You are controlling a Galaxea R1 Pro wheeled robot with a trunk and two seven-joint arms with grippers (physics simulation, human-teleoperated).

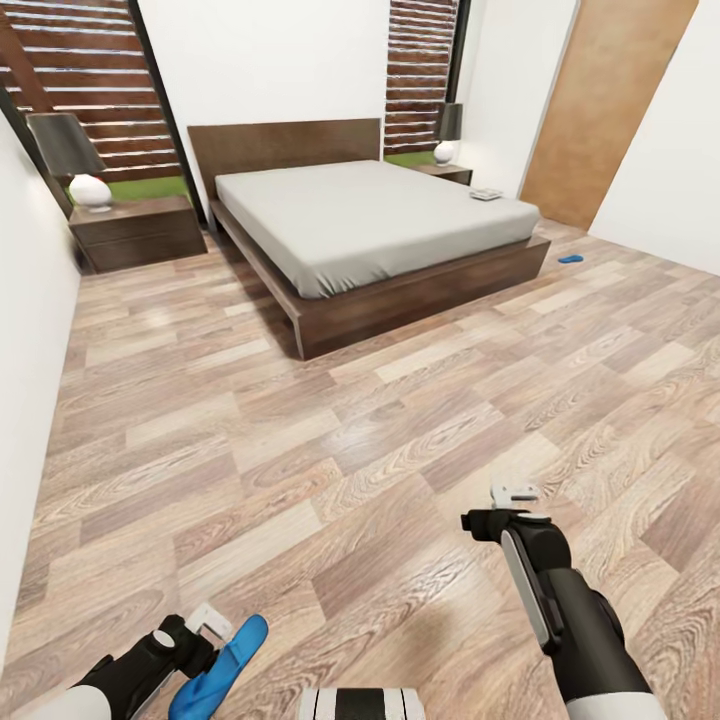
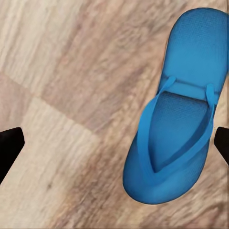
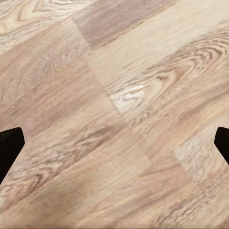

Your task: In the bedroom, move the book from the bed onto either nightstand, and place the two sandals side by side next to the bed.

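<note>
— Two sandals: near sandal (image 1: 222,660) at the left pincer (image 1: 205,625), far sandal (image 1: 571,258) on the floor (image 1: 330,450) right of the bed (image 1: 370,215).
— Nightstands?
— Two: left nightstand (image 1: 138,232), right nightstand (image 1: 445,171). One book (image 1: 486,194) lies on the bed's far right.
— Arms?
— Both low, right pincer (image 1: 512,492) released; left pincer's grip I cannot tell.

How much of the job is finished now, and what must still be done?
Nothing looks finished. The book lies on the bed, not on a nightstand. One sandal is by the left end effector, whose fingers are spread with the sandal between them; whether it is gripped is unclear. The other sandal lies on the floor near the bed's foot. The right end effector is open over bare floor.
</note>
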